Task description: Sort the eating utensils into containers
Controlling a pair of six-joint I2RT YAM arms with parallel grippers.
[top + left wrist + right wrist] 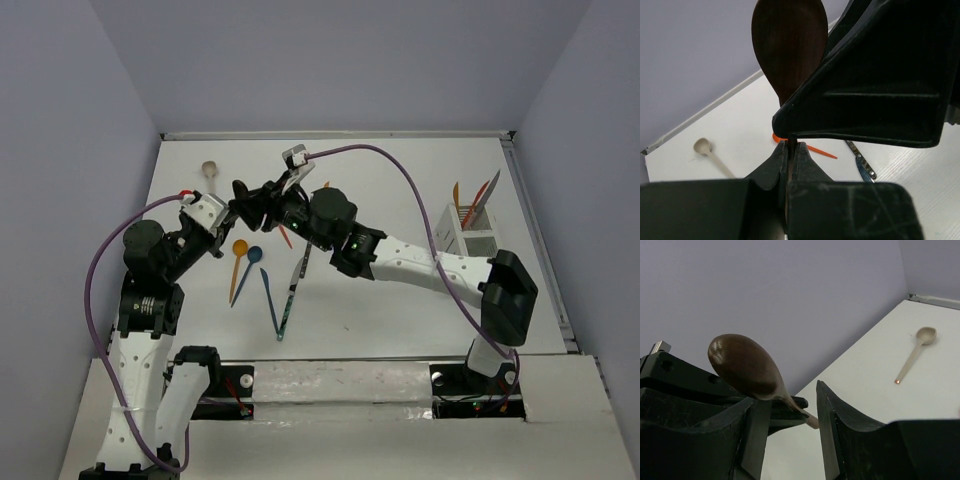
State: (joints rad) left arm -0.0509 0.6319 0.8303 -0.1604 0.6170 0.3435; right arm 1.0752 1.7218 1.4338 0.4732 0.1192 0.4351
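Note:
My left gripper (790, 147) is shut on the thin handle of a dark brown spoon (790, 45) and holds it in the air, bowl up. In the top view the left gripper (235, 213) meets my right gripper (268, 199) above the table's back left part. The right gripper (792, 405) is open, its fingers either side of the brown spoon's (747, 367) neck, not closed on it. The white caddy (470, 238) stands at the right with orange, red and grey utensils upright in it.
A beige spoon (210, 172) lies at the back left. An orange spoon (238, 262), a blue spoon (251, 266), a blue knife (270, 300) and a grey knife (296, 285) lie in the middle. An orange utensil (815, 149) lies under the grippers.

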